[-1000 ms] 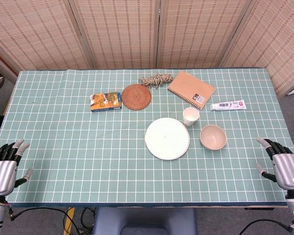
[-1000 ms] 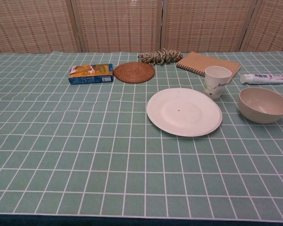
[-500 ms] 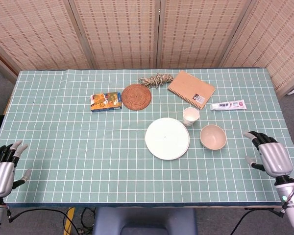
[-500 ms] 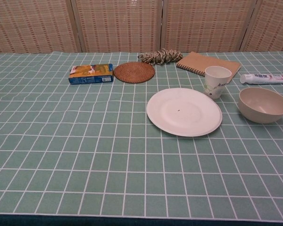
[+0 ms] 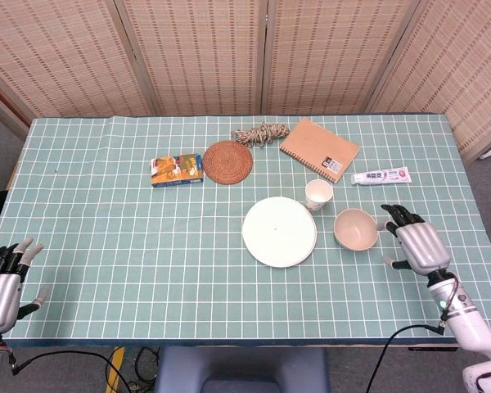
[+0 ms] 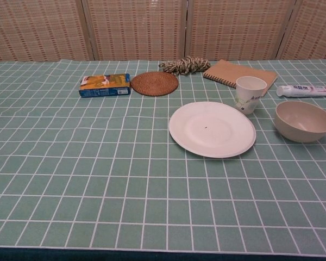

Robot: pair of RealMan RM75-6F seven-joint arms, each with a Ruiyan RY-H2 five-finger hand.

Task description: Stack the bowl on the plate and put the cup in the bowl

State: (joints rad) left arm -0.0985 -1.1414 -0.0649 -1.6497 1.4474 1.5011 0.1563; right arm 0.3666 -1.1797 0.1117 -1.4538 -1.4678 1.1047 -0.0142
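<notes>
Bowl (image 5: pixel 356 228) right of plate (image 5: pixel 279 232); cup (image 5: pixel 318 195) behind, between them.

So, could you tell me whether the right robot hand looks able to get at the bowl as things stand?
Probably yes. The right robot hand is open just beside the bowl, with only bare tablecloth between them. The cup and plate sit on the bowl's other sides, clear of that approach.

Open cloth is lying between the right hand (image 5: pixel 417 244) and the bowl (image 5: pixel 356 228); the cup (image 5: pixel 318 195) stands clear of the bowl's far-left side.
</notes>
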